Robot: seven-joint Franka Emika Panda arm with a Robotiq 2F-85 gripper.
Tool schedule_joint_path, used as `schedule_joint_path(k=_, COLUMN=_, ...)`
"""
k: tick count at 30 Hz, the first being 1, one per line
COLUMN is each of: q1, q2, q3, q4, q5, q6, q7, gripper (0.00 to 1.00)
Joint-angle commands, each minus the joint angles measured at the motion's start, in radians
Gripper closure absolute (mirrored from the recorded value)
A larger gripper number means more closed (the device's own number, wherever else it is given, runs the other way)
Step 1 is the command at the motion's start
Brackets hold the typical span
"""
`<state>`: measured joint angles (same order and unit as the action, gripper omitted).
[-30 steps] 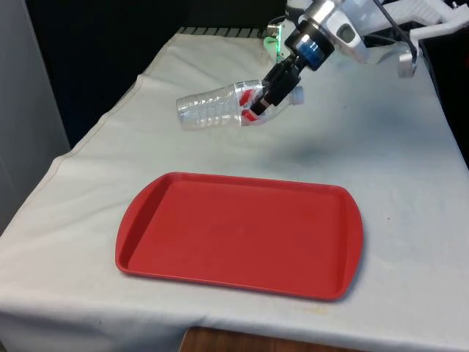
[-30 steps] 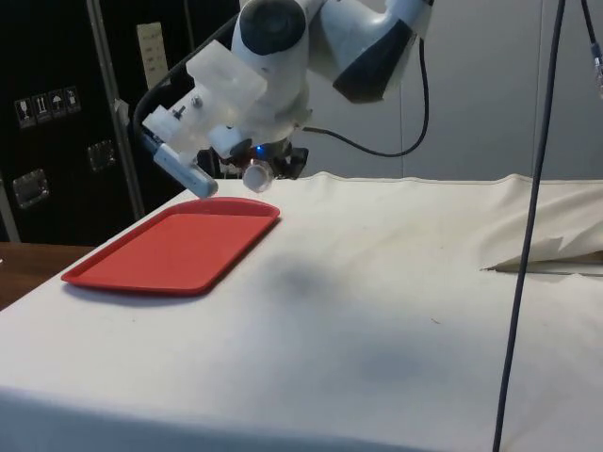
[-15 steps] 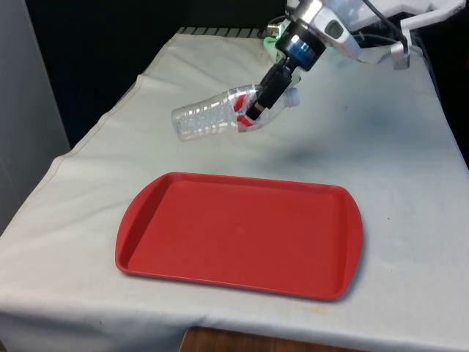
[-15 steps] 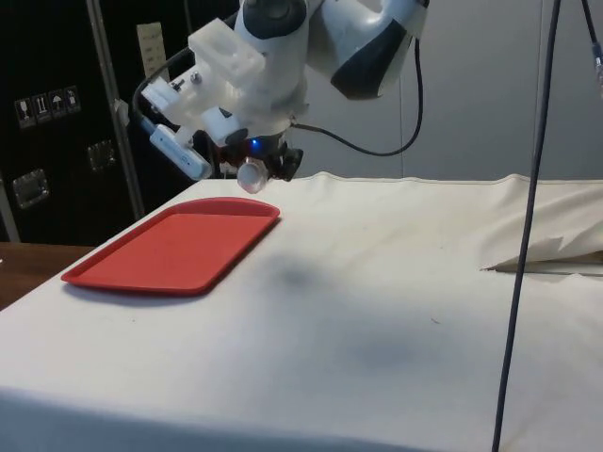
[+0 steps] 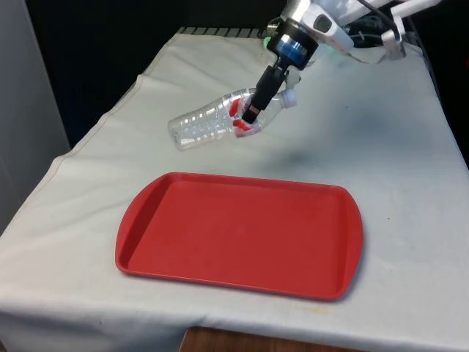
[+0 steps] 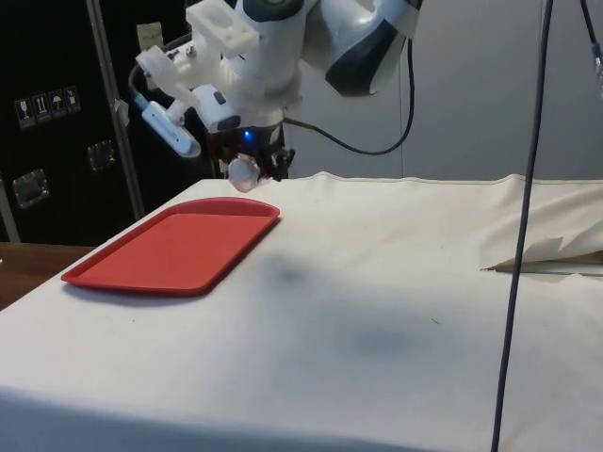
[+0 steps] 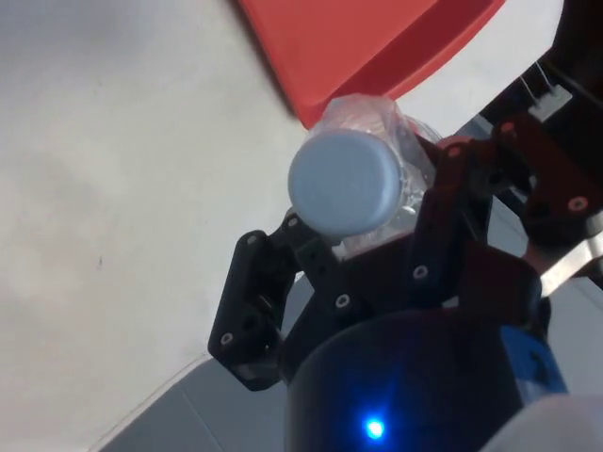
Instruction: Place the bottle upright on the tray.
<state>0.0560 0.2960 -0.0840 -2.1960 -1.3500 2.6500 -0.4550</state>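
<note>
Black gripper [image 5: 253, 111] clamps the ribbed clear plastic bottle [image 5: 212, 119] — tilted, airborne — beyond the smooth red tray [image 5: 242, 235].

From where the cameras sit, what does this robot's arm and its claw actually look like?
The arm is made of glossy white rounded segments with dark grey sections at the joints, and a black cable loops out from it. Its wrist ends in a dark round body with a blue band. The claw is black with two slim fingers, built from linked plates with small screws, and shows reddish parts in the wrist view.
</note>
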Motion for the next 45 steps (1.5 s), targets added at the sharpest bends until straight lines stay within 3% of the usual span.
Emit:
schedule_joint_path(k=1, q1=-0.009, q2=0.005, q3=0.0, q4=0.004, q5=0.017, q6=0.023, q7=-0.016, gripper=0.87)
schedule_joint_path(k=5, q1=-0.01, q2=0.008, q3=-0.011, q4=0.011, q5=0.036, q6=0.049, q7=-0.025, gripper=0.87)
schedule_joint_path(k=6, q1=-0.001, q2=0.004, q3=-0.014, q4=0.01, q5=0.026, q6=0.033, q7=-0.013, gripper=0.87)
schedule_joint_path(k=7, q1=-0.01, q2=0.01, q3=-0.014, q4=0.013, q5=0.041, q6=0.057, q7=-0.027, gripper=0.87)
schedule_joint_path(k=8, q1=-0.011, q2=0.011, q3=-0.017, q4=0.015, q5=0.046, q6=0.065, q7=-0.028, gripper=0.87)
schedule_joint_path(k=15, q1=-0.012, q2=0.023, q3=-0.038, q4=0.029, q5=0.08, q6=0.12, q7=-0.037, gripper=0.87)
schedule_joint_path(k=16, q1=-0.003, q2=0.016, q3=-0.044, q4=0.028, q5=0.069, q6=0.106, q7=-0.024, gripper=0.87)
schedule_joint_path(k=17, q1=-0.012, q2=0.025, q3=-0.04, q4=0.031, q5=0.085, q6=0.126, q7=-0.038, gripper=0.87)
schedule_joint_path(k=18, q1=-0.012, q2=0.028, q3=-0.042, q4=0.033, q5=0.088, q6=0.132, q7=-0.039, gripper=0.87)
schedule_joint_path(k=25, q1=-0.003, q2=0.038, q3=-0.05, q4=0.039, q5=0.088, q6=0.139, q7=-0.024, gripper=0.87)
schedule_joint_path(k=26, q1=-0.009, q2=0.044, q3=-0.049, q4=0.043, q5=0.094, q6=0.153, q7=-0.031, gripper=0.87)
schedule_joint_path(k=31, q1=-0.014, q2=0.045, q3=-0.058, q4=0.048, q5=0.105, q6=0.17, q7=-0.036, gripper=0.87)
schedule_joint_path(k=32, q1=-0.013, q2=0.045, q3=-0.061, q4=0.048, q5=0.107, q6=0.175, q7=-0.037, gripper=0.87)
schedule_joint_path(k=33, q1=-0.004, q2=0.044, q3=-0.066, q4=0.051, q5=0.096, q6=0.16, q7=-0.023, gripper=0.87)
schedule_joint_path(k=34, q1=-0.013, q2=0.044, q3=-0.065, q4=0.048, q5=0.11, q6=0.18, q7=-0.038, gripper=0.87)
schedule_joint_path(k=41, q1=-0.015, q2=0.036, q3=-0.081, q4=0.054, q5=0.132, q6=0.21, q7=-0.046, gripper=0.87)
schedule_joint_path(k=42, q1=-0.004, q2=0.036, q3=-0.087, q4=0.062, q5=0.115, q6=0.197, q7=-0.026, gripper=0.87)
schedule_joint_path(k=43, q1=-0.015, q2=0.036, q3=-0.083, q4=0.055, q5=0.135, q6=0.215, q7=-0.046, gripper=0.87)
schedule_joint_path(k=45, q1=-0.015, q2=0.036, q3=-0.09, q4=0.059, q5=0.148, q6=0.229, q7=-0.048, gripper=0.87)
